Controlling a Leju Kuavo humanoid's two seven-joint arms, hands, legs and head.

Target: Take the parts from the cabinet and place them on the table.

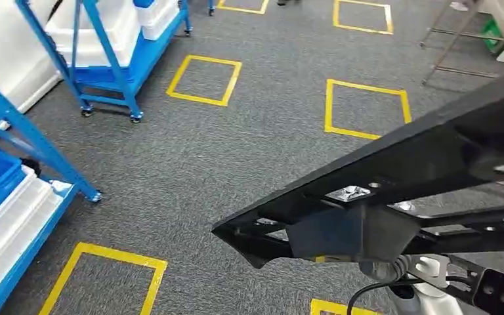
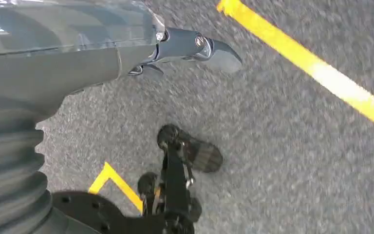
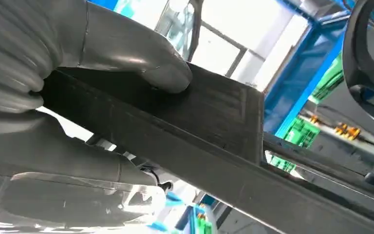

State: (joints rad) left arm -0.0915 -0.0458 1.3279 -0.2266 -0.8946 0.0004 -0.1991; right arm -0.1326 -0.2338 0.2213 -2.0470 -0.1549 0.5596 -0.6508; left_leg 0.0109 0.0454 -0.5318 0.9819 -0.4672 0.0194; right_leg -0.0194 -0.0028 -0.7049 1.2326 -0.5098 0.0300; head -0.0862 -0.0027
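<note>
In the right wrist view the right hand [image 3: 73, 97] grips the part [image 3: 214, 126], a long black flat piece. The thick grey thumb [image 3: 146, 58] presses down on one broad face, and the rest of the hand closes against the opposite face, so the part is clamped between them near one end. From the grip the part runs away from the palm past the thumb tip to a squared edge, with more black structure beyond it.

In the head view the part [image 1: 394, 170] slants across the lower right of the picture, held in the air above the grey carpet [image 1: 236, 151] marked with yellow squares [image 1: 205, 80]. Its pointed end is toward the middle; bright openings are cut through it.

The left hand [image 2: 126, 48] hangs over the carpet with nothing in it, one dark finger [image 2: 209, 48] stretched out; whether the others are curled I cannot tell.

Blue racks [image 1: 105, 65] with white bins [image 1: 13, 216] stand at the left.
</note>
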